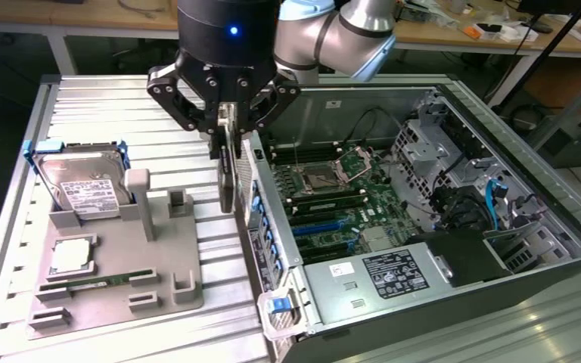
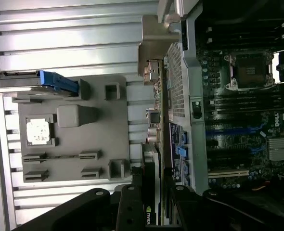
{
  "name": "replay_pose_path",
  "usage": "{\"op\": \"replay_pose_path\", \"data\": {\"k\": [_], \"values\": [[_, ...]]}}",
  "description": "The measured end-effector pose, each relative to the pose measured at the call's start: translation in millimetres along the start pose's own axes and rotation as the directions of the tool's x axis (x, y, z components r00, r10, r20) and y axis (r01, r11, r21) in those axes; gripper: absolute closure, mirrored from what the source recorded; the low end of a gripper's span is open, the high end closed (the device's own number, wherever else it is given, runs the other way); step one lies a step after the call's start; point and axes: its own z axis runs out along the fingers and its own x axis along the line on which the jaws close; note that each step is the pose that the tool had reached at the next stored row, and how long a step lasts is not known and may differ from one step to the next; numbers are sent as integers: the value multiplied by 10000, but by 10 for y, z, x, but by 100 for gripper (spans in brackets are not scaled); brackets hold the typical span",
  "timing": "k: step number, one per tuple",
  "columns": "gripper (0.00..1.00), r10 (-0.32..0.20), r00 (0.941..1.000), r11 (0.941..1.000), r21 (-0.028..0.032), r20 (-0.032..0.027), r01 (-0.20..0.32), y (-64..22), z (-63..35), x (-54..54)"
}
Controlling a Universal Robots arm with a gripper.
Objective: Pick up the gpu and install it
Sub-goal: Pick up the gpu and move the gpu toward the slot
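Note:
The gpu (image 1: 229, 178) hangs edge-on and upright in the air, a thin dark card held by its top edge. My gripper (image 1: 227, 127) is shut on it, one black finger on each side. The card hovers over the gap between the grey parts holder (image 1: 169, 261) and the rear wall of the open computer case (image 1: 270, 249). In the wrist view the gpu (image 2: 154, 120) runs as a narrow strip away from my gripper (image 2: 154, 211), with its silver end bracket (image 2: 156, 36) at the far end, beside the case wall.
The open case shows its motherboard (image 1: 336, 200) with a bare processor socket and blue card slots (image 2: 231, 131). On the grey holder stand a hard drive (image 1: 84, 181), a processor chip (image 1: 72, 255) and a memory stick (image 1: 99, 281). All of this rests on a slatted metal table (image 1: 119, 106).

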Motion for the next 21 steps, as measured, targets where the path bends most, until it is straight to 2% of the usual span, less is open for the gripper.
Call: {"op": "replay_pose_path", "data": {"k": [4, 7, 9, 11, 14, 21], "values": [[73, -2, 10000, 10000, 0, 0, 2, 23, 7, -309], [73, -3, 10000, 10000, 15, -1, 3, 25, 3, -339], [73, -3, 10000, 10000, 37, -3, 3, 27, -69, -346], [73, -4, 10000, 10000, 37, -3, 4, 30, -69, -383], [73, -2, 10000, 10000, 38, -4, 2, 36, -67, -465], [73, -11, 10000, 10000, 38, -4, 11, 59, -60, -769]]}}
